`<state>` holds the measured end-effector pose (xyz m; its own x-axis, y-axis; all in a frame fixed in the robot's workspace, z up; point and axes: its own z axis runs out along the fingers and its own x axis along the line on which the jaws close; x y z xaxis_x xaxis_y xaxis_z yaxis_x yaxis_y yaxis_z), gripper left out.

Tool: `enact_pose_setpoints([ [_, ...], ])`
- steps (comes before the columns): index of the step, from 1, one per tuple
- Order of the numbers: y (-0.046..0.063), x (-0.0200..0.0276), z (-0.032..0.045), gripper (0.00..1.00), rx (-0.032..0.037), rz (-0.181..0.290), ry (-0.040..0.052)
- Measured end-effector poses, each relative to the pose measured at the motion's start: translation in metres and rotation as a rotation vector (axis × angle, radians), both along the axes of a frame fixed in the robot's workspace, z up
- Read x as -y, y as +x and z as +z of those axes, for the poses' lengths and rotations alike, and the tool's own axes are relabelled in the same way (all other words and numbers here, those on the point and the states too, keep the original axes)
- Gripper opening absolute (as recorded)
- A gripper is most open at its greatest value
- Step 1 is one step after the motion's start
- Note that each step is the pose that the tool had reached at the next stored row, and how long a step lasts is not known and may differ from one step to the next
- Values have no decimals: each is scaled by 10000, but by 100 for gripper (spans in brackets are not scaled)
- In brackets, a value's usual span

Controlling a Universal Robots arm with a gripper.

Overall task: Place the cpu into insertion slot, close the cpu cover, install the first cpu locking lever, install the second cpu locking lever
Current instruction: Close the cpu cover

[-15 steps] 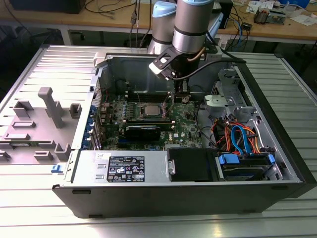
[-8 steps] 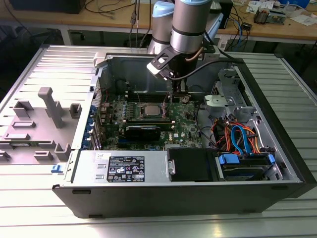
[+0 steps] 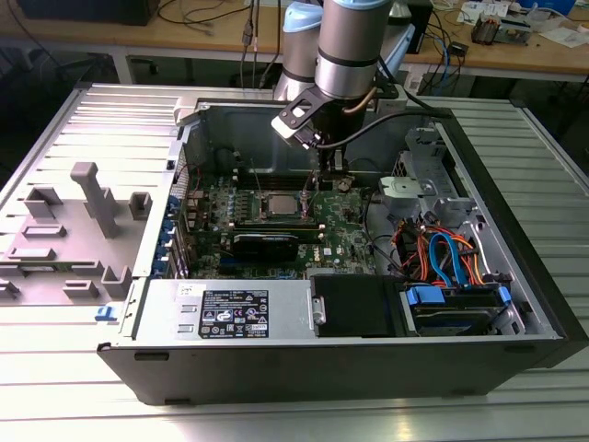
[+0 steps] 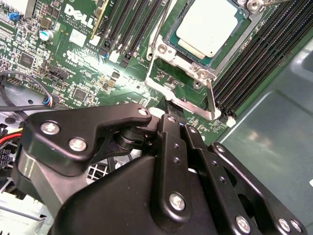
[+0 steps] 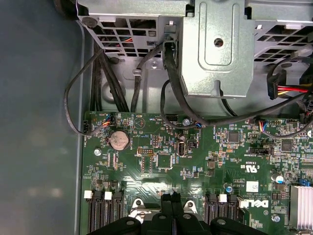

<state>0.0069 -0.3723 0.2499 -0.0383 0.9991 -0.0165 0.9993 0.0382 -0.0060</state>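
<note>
The cpu (image 4: 208,24) lies flat with its silver top up in the insertion slot (image 3: 296,208) on the green motherboard (image 5: 161,171). The silver cpu cover (image 4: 178,63) stands open beside it, with a bent metal tab (image 4: 210,100) at its near edge. A thin wire locking lever (image 4: 155,34) runs along one side of the socket. My gripper (image 4: 173,111) is shut, its black fingers (image 5: 166,208) pressed together, tips right at the cover's edge beside the tab. What the tips touch is hidden by the linkage. In the exterior view the gripper (image 3: 317,182) hangs just to the right of the socket.
Black memory slots (image 4: 254,54) flank the socket on both sides. A metal drive cage (image 5: 217,49) and loose black cables (image 5: 171,98) lie beyond the board's edge. The power supply (image 3: 230,308) fills the case front. A grey fixture (image 3: 92,198) stands at the exterior view's left.
</note>
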Motion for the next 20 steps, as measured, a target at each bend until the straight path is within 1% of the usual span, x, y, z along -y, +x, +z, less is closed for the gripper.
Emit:
enact_pose_setpoints([
  [6,-12,0,0,11,0,-1,1],
  [12,-144,0,-1,11,0,0,0],
  [15,-231,0,-2,11,0,0,0],
  [20,-294,0,-4,11,0,32,0],
])
